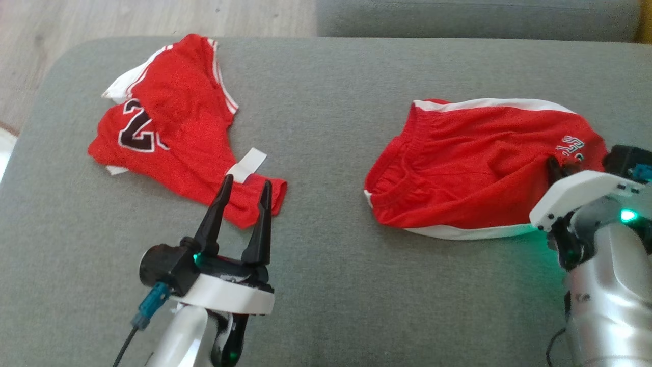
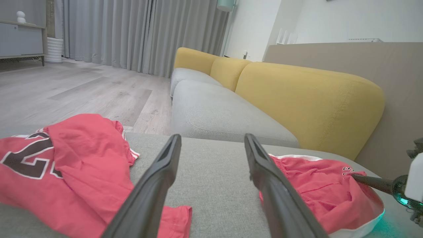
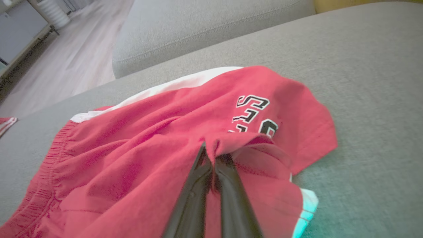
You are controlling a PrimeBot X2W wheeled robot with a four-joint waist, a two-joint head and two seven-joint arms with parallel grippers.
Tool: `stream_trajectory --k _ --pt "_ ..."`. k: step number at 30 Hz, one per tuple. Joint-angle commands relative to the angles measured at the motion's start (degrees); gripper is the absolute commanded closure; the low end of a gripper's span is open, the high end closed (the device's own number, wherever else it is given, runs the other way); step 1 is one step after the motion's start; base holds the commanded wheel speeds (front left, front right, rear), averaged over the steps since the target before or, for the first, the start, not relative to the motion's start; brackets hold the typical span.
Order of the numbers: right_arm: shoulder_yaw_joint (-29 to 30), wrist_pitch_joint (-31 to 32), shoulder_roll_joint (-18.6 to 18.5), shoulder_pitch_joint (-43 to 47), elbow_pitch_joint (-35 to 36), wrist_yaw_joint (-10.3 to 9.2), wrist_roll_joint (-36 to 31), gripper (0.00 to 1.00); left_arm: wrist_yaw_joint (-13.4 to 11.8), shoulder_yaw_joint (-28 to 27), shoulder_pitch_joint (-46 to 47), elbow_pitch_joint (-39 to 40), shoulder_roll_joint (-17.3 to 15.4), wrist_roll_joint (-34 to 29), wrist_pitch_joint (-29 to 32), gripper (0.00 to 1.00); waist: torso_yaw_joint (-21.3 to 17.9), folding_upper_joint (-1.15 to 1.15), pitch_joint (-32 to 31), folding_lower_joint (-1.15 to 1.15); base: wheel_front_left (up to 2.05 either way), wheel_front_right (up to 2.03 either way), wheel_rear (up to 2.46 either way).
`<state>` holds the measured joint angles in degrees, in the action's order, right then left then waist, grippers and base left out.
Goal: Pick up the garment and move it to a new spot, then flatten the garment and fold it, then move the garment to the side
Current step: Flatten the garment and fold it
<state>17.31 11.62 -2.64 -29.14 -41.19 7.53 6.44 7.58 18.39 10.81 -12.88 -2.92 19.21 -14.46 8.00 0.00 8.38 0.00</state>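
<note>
Red shorts (image 1: 468, 163) with white side stripes and black lettering lie crumpled on the right of the grey cushion (image 1: 326, 285). My right gripper (image 1: 554, 167) is shut on a pinched fold of the red shorts (image 3: 148, 148) near the lettering; in its own view the fingertips (image 3: 210, 150) press together with cloth between them. A red jersey (image 1: 168, 122) with a black number lies rumpled at the left. My left gripper (image 1: 247, 179) hovers open over the jersey's near corner, holding nothing. The left wrist view shows the open left gripper (image 2: 211, 137) between jersey (image 2: 66, 165) and shorts (image 2: 314, 185).
Bare grey cushion stretches between the two garments and along the near edge. A second grey seat (image 1: 473, 18) lies beyond, with yellow backrests (image 2: 297, 96). Wooden floor (image 1: 102, 20) shows past the far-left edge.
</note>
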Motion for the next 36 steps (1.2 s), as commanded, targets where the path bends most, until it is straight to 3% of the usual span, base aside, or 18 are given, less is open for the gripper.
stream_trajectory --k 1,6,7,8,12,17,26,36 --pt "-0.8 -0.2 -0.2 -2.9 0.8 -0.04 -1.3 1.00 -0.1 -1.4 2.5 1.5 0.0 0.4 -0.5 0.00 0.9 0.00 0.7 0.00 0.00 0.00 0.00" --pt "2.4 -1.0 -0.2 -7.4 -7.2 -0.04 -8.5 1.00 -0.1 -1.0 2.8 1.3 0.0 0.8 -0.5 0.00 2.3 0.00 1.3 0.00 0.00 0.00 0.00" --pt "2.5 -1.4 -0.2 -7.9 -8.3 -0.04 -10.1 0.79 -0.1 -1.0 2.8 1.4 0.0 0.8 -0.5 0.00 2.4 0.00 1.4 0.00 0.00 0.00 0.00" --pt "2.8 -2.0 -0.2 -8.3 -9.2 -0.04 -11.8 0.00 -0.1 -1.1 2.7 1.4 0.0 0.8 -0.5 0.00 2.4 0.00 1.4 0.00 0.00 0.00 0.00" --pt "3.0 -5.6 -0.2 -9.0 -10.9 -0.04 -18.6 0.00 -0.1 -1.8 2.7 1.4 0.0 0.7 -0.5 0.00 1.8 0.00 1.3 0.00 0.00 0.00 0.00" --pt "1.4 -12.1 -0.2 -8.8 -11.2 -0.04 -21.4 0.00 -0.1 -2.7 2.7 1.6 0.0 0.4 -0.5 0.00 -0.2 0.00 0.5 0.00 0.00 0.00 0.00" --pt "-6.7 -21.9 -0.2 -3.5 -6.8 -0.04 -13.2 0.00 -0.1 -5.2 1.4 2.6 0.0 -0.2 -0.5 0.00 -6.1 0.00 -1.4 0.00 0.00 0.00 0.00" --pt "-13.7 -24.8 -0.2 10.9 11.3 -0.04 -3.6 0.00 -0.1 -6.0 0.6 3.6 0.0 -0.8 -0.5 0.00 -10.9 0.00 -2.5 0.00 0.00 0.00 0.00"
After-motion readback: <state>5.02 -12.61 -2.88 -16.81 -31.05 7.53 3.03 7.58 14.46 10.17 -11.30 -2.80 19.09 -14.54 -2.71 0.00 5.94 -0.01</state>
